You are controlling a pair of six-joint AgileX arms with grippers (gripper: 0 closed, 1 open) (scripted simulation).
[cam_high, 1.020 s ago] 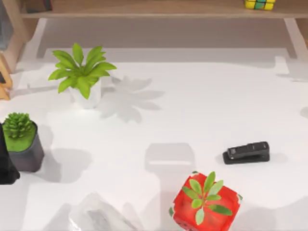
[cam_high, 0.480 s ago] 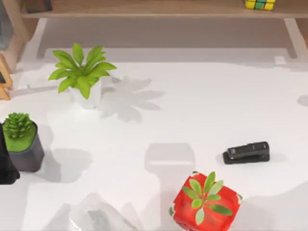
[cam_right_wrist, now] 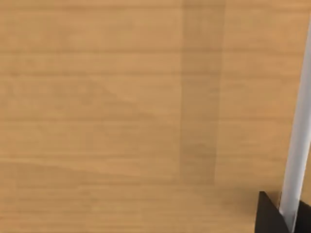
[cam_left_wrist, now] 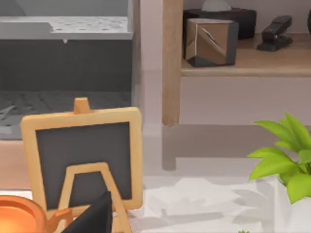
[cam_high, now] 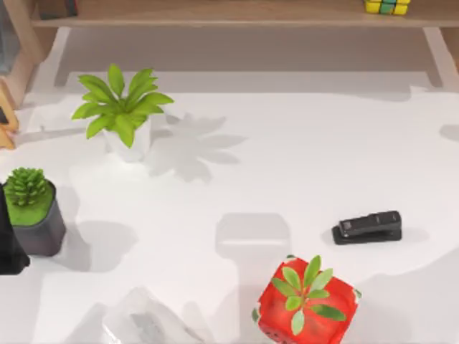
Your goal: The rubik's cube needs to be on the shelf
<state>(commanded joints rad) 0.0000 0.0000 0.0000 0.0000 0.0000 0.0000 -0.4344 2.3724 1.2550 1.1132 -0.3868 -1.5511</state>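
The rubik's cube (cam_high: 387, 6), with yellow and green tiles, sits on the shelf (cam_high: 215, 11) at the far right of the top view, cut by the picture's upper edge. The shelf is a long light-brown board with a paler front edge; the left wrist view shows its wooden upright (cam_left_wrist: 172, 58) and board (cam_left_wrist: 252, 63). My left gripper (cam_left_wrist: 95, 218) is parked at the table's left edge, by the dark pot. My right gripper (cam_right_wrist: 269, 216) hangs close over a light-brown wooden surface (cam_right_wrist: 107, 107), with a thin grey-white rod between its fingers.
On the white table stand a leafy plant in a white pot (cam_high: 122, 107), a succulent in a dark pot (cam_high: 32, 208), a red cube planter (cam_high: 305, 297) and a black stapler (cam_high: 367, 226). A small chalkboard easel (cam_left_wrist: 82, 155) stands at the far left.
Shadows along the table's right side have shifted, and a broad one has spread over the near right corner. The cube and the other objects have not moved.
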